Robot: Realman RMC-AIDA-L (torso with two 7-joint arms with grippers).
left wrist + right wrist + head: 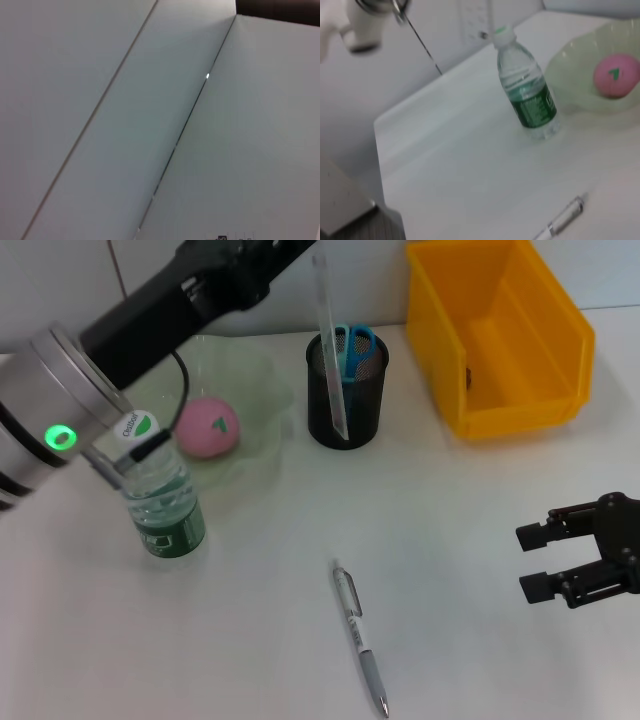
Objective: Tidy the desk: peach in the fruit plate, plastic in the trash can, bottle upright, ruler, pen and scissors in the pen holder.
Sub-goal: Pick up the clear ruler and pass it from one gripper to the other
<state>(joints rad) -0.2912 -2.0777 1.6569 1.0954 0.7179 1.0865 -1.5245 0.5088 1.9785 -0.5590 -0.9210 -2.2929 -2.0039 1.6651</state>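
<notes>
The silver-grey pen (360, 638) lay flat on the white worktop (470, 540), nearest the robot, its length running toward and away from the body. It was still loose. To the pen's right and well apart from it, the right gripper (533, 560) hovered above the worktop with its jaws apart and holding nothing, their opening turned toward the pen's side.

Farther back, on the far side of the pen from those jaws, the water bottle (165, 510) stood upright beside the pale green fruit plate (262, 375), in which the pink peach (208, 427) rested. The left arm (150, 310) stretched over the plate toward the back; its jaws were partly closed on the ruler.

Beyond, the black mesh pen holder (346, 400) held the light blue scissors (352, 348), and the clear ruler hung in front of it from the left gripper. The yellow trash can (500, 340) sat at the far right.

The risk ahead seemed to lie with the pen: slim and flat on the worktop, it could roll or slip from a pinch taken off-centre, and threading it into the holder could knock the scissors or tip the cup.
</notes>
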